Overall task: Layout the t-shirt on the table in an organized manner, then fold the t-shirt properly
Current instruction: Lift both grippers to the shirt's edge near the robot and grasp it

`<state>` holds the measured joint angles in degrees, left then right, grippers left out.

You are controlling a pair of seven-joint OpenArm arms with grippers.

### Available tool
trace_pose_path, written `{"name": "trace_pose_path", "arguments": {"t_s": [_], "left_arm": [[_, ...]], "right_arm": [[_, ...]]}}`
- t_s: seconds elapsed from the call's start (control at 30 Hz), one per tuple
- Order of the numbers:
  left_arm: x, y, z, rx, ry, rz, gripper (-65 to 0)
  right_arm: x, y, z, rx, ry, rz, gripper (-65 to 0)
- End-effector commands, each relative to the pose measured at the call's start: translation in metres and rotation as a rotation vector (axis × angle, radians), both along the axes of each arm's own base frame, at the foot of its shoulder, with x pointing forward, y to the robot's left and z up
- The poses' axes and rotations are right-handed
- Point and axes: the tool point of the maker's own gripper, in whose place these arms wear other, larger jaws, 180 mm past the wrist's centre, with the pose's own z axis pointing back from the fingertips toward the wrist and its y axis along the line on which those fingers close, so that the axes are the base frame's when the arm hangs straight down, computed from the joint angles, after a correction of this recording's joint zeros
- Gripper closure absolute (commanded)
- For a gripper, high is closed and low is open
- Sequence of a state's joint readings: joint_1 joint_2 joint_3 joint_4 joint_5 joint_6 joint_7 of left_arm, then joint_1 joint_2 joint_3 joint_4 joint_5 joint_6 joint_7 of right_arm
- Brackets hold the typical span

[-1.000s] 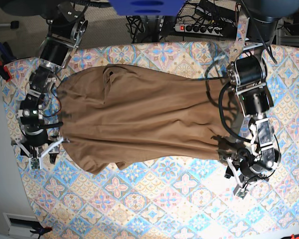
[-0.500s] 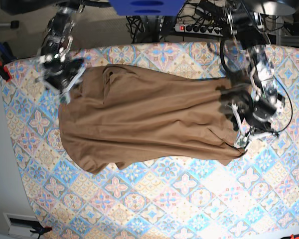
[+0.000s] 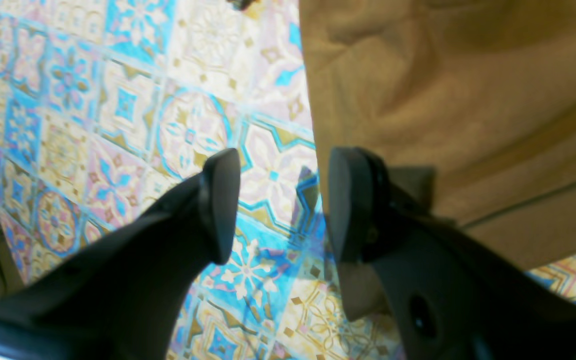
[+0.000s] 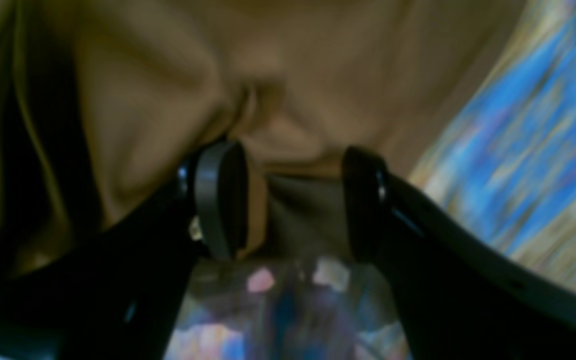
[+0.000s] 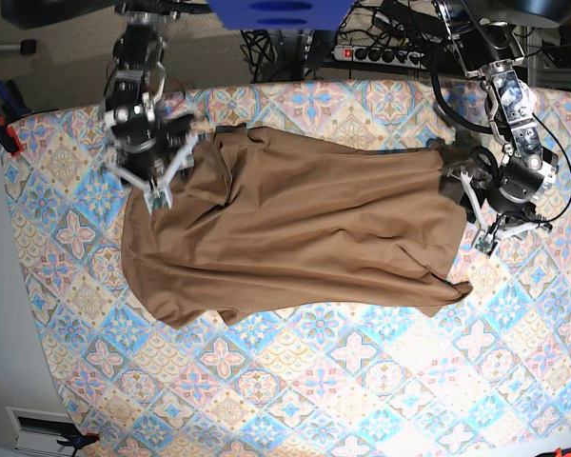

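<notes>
I see the t-shirt mid-frame, bare table below; left gripper part open at its edge, right gripper part open over cloth.

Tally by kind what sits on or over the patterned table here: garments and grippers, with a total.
Tan-brown cloth t-shirt: 1
Black two-fingered grippers: 2, the left gripper and the right gripper, both open
Total: 3, all over the pastel tile-patterned table

Right wrist view blurred: shirt folds ahead of right gripper smeared; table pattern beside it unreadable.
</notes>
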<state>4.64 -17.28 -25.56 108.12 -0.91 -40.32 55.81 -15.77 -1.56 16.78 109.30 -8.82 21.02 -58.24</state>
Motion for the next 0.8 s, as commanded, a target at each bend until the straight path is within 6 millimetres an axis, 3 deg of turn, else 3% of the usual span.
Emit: {"name": "trace_pose_path", "arguments": {"t_s": [0.0, 0.13, 0.27, 0.43, 0.63, 0.7, 0.77], "left_arm": [[0.006, 0.003, 0.013, 0.010, -0.043, -0.002, -28.3], [0.004, 0.012, 0.015, 0.011, -0.051, 0.031, -28.3], [0.002, 0.021, 0.019, 0.015, -0.062, 0.056, -28.3], [0.002, 0.020, 0.019, 0.016, -0.061, 0.053, -28.3], [0.002, 0.019, 0.018, 0.014, -0.057, 0.052, -28.3], [0.002, 0.019, 0.018, 0.014, -0.056, 0.053, -28.3], [0.002, 0.019, 0.017, 0.017, -0.052, 0.055, -28.3]], "right_arm": [[0.016, -0.006, 0.016, 0.001, -0.066, -0.014, -31.1], [0.032, -0.033, 0.030, -0.020, -0.115, -0.086, -31.1], [0.025, -0.057, 0.026, -0.106, -0.058, -0.089, -31.1], [0.022, -0.061, 0.026, -0.142, -0.042, -0.087, -31.1], [0.023, -0.057, 0.029, -0.137, -0.052, -0.076, -31.1], [0.026, -0.044, 0.028, -0.128, -0.055, -0.039, -31.1], [0.030, -0.019, 0.026, -0.112, -0.055, 0.035, -31.1]]}}
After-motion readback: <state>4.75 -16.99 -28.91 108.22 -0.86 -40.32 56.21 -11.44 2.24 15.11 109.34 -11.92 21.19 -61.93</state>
